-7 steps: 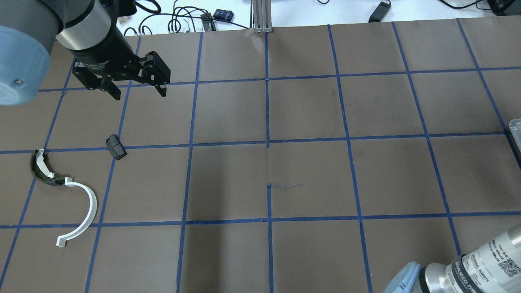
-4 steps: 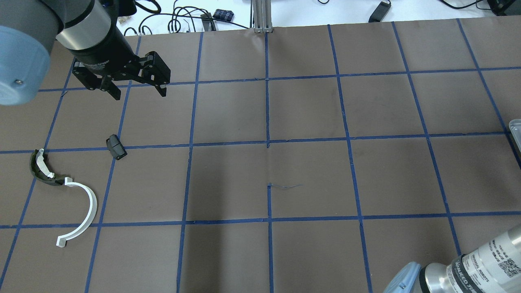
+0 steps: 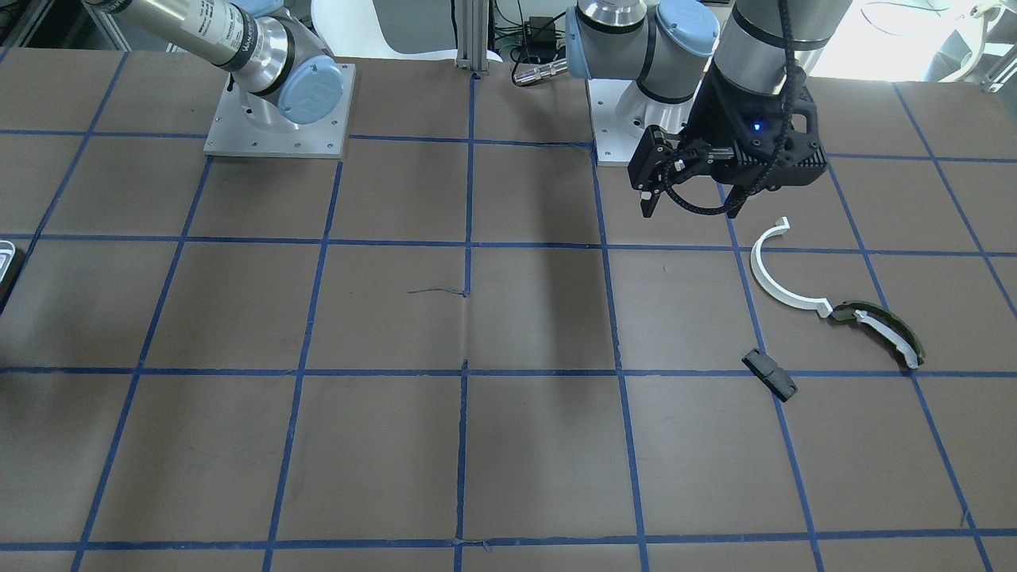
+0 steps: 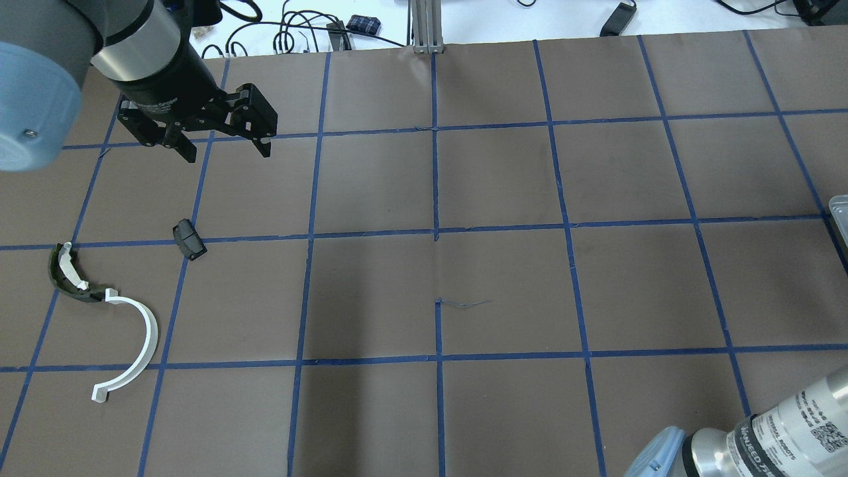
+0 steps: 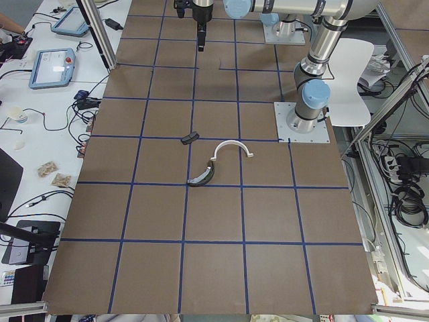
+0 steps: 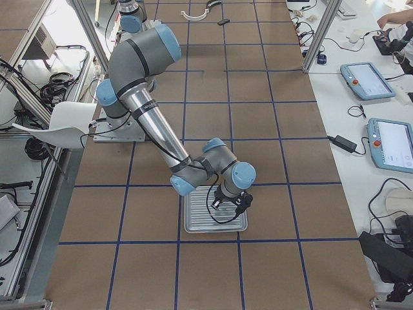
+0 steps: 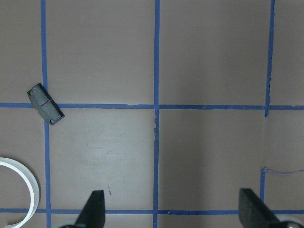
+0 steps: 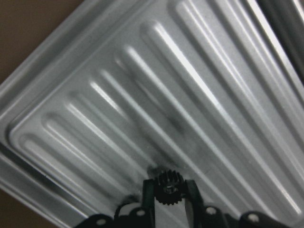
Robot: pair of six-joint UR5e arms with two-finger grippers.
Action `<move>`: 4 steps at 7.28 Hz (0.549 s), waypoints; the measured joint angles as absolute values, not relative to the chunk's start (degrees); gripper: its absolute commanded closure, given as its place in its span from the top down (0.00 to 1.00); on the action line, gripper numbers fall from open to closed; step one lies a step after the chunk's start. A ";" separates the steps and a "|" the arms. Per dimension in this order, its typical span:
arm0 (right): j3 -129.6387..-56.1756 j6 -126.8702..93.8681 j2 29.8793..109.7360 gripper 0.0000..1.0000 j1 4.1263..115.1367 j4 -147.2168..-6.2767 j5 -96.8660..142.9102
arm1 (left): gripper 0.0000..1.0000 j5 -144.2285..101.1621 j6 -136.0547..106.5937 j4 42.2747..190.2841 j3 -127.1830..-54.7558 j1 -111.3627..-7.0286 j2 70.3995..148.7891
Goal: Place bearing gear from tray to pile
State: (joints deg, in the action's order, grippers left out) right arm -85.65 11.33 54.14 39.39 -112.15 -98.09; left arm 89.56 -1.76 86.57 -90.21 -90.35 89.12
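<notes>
Tabletop (image 4: 503, 285), pile (image 4: 106, 296) and left gripper (image 4: 228, 155), fingers (image 4: 187, 149) spread, show no change.

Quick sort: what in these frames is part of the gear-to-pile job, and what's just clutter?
Job:
- bearing gear, pinched in the right gripper
- tray under it
- pile: white half-ring, olive curved piece, black block

Lying about:
- teach pendants
- cables
- white chair
- left gripper: open, empty

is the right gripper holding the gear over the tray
Yes, the right wrist view shows the right gripper with the small black gear pinched between its fingertips, over the ribbed metal tray.
</notes>
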 measured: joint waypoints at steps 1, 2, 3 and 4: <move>-85.37 11.39 55.75 0.00 39.58 -110.90 -98.07 | 1.00 89.56 -1.76 86.57 -90.19 -90.35 89.12; -85.05 11.45 58.48 0.00 40.27 -108.49 -97.87 | 1.00 89.56 -1.76 86.57 -90.18 -90.35 89.12; -85.01 11.78 61.30 0.00 42.29 -106.55 -97.53 | 1.00 89.56 -1.76 86.57 -90.18 -90.35 89.12; -85.28 12.24 63.87 0.00 46.46 -104.90 -97.31 | 1.00 89.56 -1.76 86.57 -90.18 -90.35 89.12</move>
